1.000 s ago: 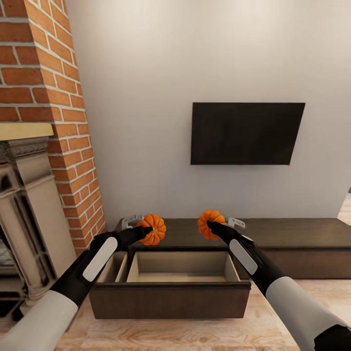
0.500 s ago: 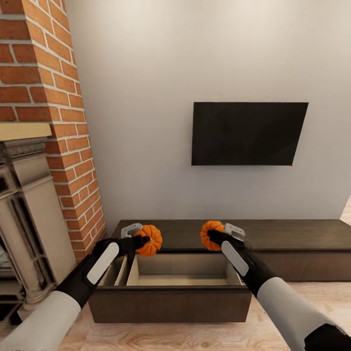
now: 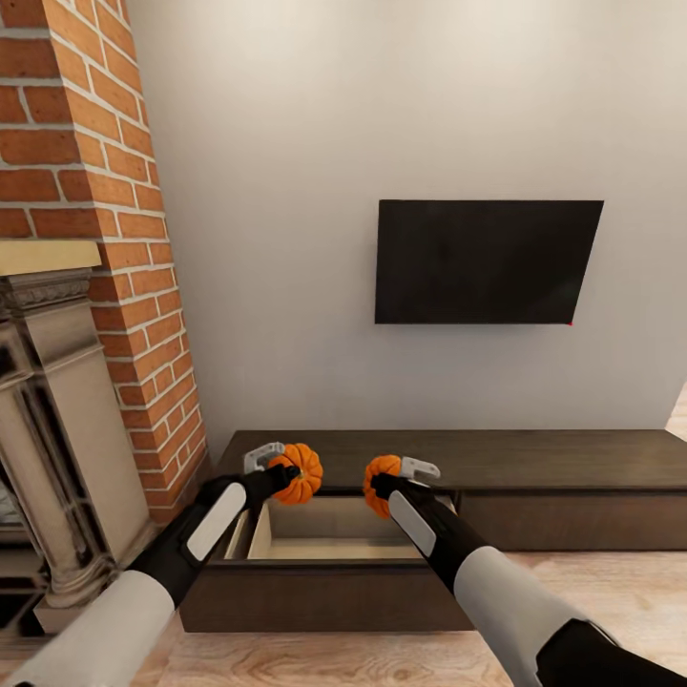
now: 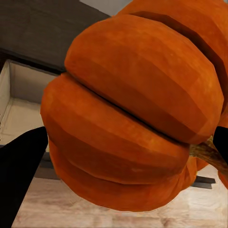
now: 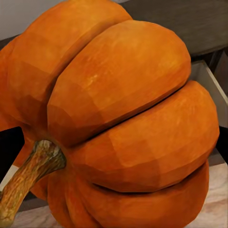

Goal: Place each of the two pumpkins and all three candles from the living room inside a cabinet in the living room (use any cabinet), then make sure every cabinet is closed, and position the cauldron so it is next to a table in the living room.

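Two bright-orange ribbed pumpkins hang over the pulled-out drawer [image 3: 334, 527] of the long dark-brown cabinet [image 3: 563, 458]. My left gripper [image 3: 286, 469] is shut on the left pumpkin [image 3: 300, 472], which looms close in the left wrist view [image 4: 133, 118]. My right gripper [image 3: 384, 482] is shut on the right pumpkin [image 3: 381, 480], seen up close with its stem in the right wrist view [image 5: 118, 123]. Both sit above the drawer's light, bare inside. The candles and the cauldron are out of view.
A brick chimney [image 3: 95, 229] and stone fireplace surround [image 3: 48, 448] stand at the left. A black TV [image 3: 487, 260] hangs on the grey wall above the cabinet. Wood floor [image 3: 343, 658] lies in front of the drawer.
The right gripper has carried its pumpkin left and down, closer over the drawer. The left gripper with its pumpkin has sunk slightly. The view shifted a little between the earliest frame and later.
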You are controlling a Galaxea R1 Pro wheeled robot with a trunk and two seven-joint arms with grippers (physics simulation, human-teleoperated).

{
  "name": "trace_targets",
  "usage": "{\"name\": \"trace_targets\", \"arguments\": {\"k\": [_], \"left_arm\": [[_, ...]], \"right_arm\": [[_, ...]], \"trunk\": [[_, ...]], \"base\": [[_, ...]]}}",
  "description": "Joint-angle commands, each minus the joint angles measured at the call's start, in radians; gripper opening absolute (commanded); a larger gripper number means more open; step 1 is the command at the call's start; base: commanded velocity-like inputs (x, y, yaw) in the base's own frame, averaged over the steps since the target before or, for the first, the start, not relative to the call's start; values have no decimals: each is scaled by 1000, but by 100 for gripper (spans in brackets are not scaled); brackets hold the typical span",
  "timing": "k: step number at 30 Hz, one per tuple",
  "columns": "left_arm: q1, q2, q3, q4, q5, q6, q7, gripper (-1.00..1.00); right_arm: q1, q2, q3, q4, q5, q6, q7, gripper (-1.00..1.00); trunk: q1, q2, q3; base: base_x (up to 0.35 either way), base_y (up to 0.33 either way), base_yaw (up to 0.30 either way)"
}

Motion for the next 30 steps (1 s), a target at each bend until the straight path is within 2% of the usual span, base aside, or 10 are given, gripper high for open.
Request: {"name": "trace_targets", "arguments": {"k": [1,4,8,11,18,30], "left_arm": [[-1,-4,-4,3,-5,-2,10,-100],[-8,-47,-4,54,-76,-15,11,-100],[-16,-72,-4,116,-105,-108,11,-100],[-19,-76,-4,140,-109,-136,12,-100],[-19,-73,-4,136,-111,-144,10,-100],[-19,-71,-4,143,-113,-146,8,-100]], "right_arm": [[-2,0,6,-1,-5,4,-8,-100],[-3,2,8,17,-3,-5,-7,-100],[-7,6,10,51,-3,-42,-3,-100],[-7,8,12,55,-2,-51,12,-100],[-7,11,27,56,-1,-54,19,-100],[-7,11,40,56,-1,-55,19,-100]], "trunk": [[0,-1,-1],[0,-1,-1],[0,-1,-1],[0,-1,-1],[0,-1,-1],[0,-1,-1]], "base": [[0,0,0],[0,0,0],[0,0,0],[0,0,0],[4,0,0],[156,5,0]]}}
